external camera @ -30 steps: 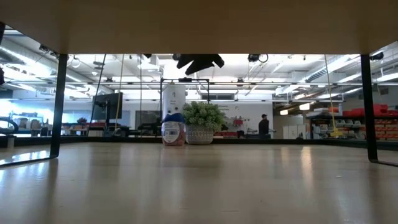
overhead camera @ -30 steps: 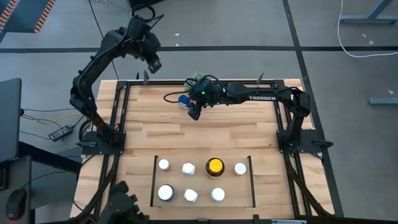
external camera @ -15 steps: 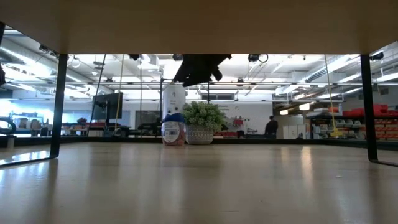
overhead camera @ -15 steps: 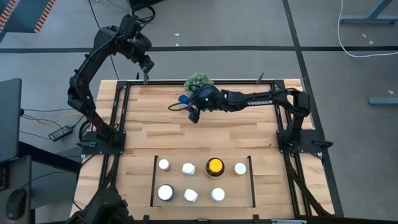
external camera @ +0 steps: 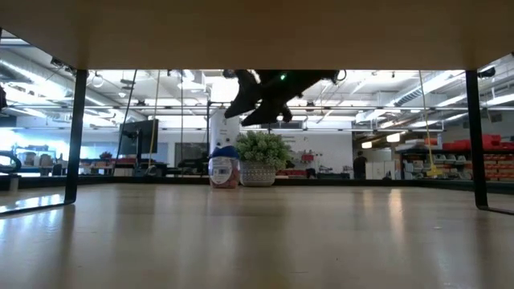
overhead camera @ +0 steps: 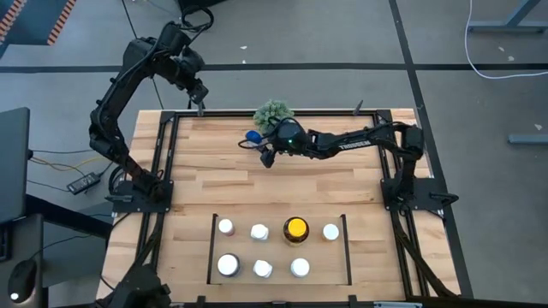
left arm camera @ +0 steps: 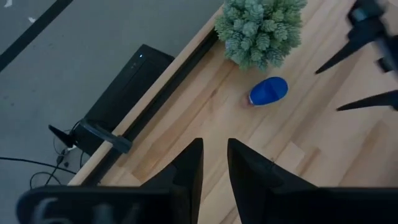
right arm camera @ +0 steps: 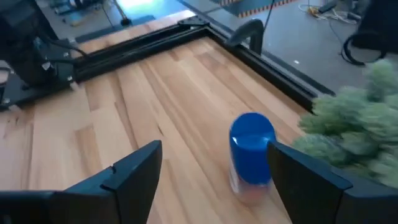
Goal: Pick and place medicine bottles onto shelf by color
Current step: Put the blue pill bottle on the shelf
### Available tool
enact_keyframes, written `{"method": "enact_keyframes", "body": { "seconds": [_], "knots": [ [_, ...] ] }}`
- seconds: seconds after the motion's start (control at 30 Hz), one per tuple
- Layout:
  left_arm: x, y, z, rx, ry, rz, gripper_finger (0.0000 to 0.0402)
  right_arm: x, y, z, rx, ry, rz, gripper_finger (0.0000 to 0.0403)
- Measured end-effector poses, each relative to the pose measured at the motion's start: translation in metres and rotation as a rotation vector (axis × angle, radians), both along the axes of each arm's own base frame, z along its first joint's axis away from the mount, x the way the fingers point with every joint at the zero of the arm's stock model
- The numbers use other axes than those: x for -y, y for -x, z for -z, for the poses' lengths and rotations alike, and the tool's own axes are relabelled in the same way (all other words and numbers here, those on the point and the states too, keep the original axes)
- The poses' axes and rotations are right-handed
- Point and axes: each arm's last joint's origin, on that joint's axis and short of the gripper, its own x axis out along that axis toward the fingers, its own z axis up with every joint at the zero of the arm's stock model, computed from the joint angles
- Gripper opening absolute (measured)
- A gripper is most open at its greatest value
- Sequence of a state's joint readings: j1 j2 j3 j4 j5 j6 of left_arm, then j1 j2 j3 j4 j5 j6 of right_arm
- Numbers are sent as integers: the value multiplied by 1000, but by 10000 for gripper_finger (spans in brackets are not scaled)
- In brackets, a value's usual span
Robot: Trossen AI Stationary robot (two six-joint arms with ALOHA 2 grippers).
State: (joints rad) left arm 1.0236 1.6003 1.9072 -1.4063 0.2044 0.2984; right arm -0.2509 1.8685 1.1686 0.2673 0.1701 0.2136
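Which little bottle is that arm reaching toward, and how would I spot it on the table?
Find the green spiky plant ball at the far edge of the table. Right beside it stands the blue-capped bottle, with the right gripper hovering by it, jaws open. It is the only blue one; the other bottles stand together in the black-outlined shelf at the near edge.

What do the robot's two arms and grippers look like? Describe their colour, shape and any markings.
Both arms are dark and jointed. The right arm carries white lettering and a small green light near its wrist. Each gripper, left and right, ends in two flat, dark, tapering fingers.
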Motion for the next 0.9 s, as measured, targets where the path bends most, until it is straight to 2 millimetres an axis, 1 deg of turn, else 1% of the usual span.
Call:
{"method": "enact_keyframes", "body": {
  "seconds": [0.03, 0.07, 0.17, 0.23, 0.37, 0.47, 0.6, 0.73, 0.9],
  "knots": [
    [1, 1, -1, 2, -2, 0, 77, 0, -1, 4, -5, -10, -13, 296],
    [2, 1, -2, 2, -4, 0, 76, 1, -5, 11, 1, -12, -18, 296],
    [6, 4, -5, 4, -4, -4, 73, 2, -20, 22, -1, -19, -45, 297],
    [10, 6, -7, 4, 5, -12, 73, 3, -28, 26, 0, -32, -50, 297],
    [19, 12, -11, -2, 22, -19, 76, 6, -37, 19, 22, -32, -26, 297],
    [25, 15, -15, 7, 10, -23, 73, 7, -36, 17, 8, -7, -9, 297],
    [30, 18, -19, 18, -4, -26, 66, 11, -33, 21, -36, -5, 8, 297],
    [31, 19, -21, 26, -1, -43, 62, 18, -32, 28, -57, -1, 28, 297],
    [33, 20, -20, 18, 14, -46, 64, 24, -30, 28, -62, 14, 54, 297]
  ]
}}
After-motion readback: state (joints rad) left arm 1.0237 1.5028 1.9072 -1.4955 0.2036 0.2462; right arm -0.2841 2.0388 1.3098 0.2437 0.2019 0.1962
